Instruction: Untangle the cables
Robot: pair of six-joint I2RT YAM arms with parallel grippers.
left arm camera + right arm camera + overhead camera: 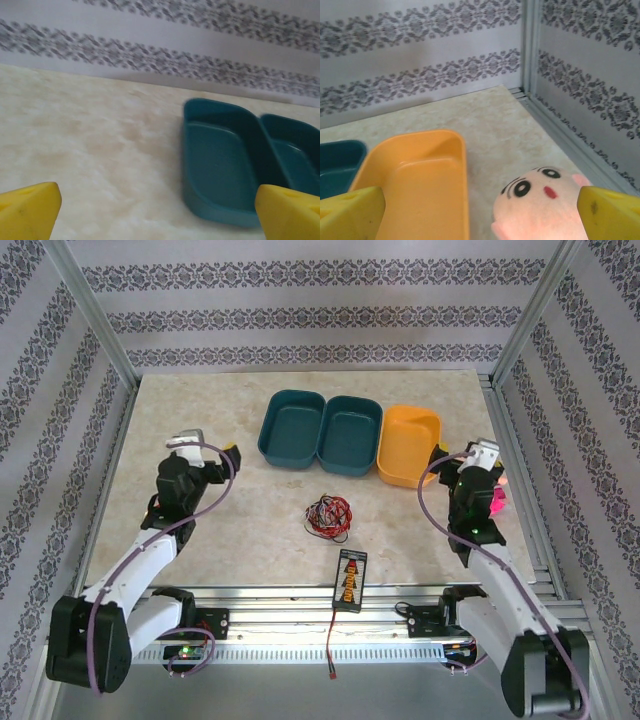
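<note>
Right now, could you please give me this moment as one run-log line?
cables: tangled heap on table, untouched | left end effector: open, empty | right end effector: open, empty | untangling: not started

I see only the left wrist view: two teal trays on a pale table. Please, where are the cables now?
Observer: The cable tangle lies in the middle of the table, nearer the arms than the teal trays.
Operator: Is there another tray?
Observer: Yes, an orange tray stands right of the teal ones.
Operator: Anything near the right gripper?
Observer: A pink plush toy lies close to it, right of the orange tray.
</note>
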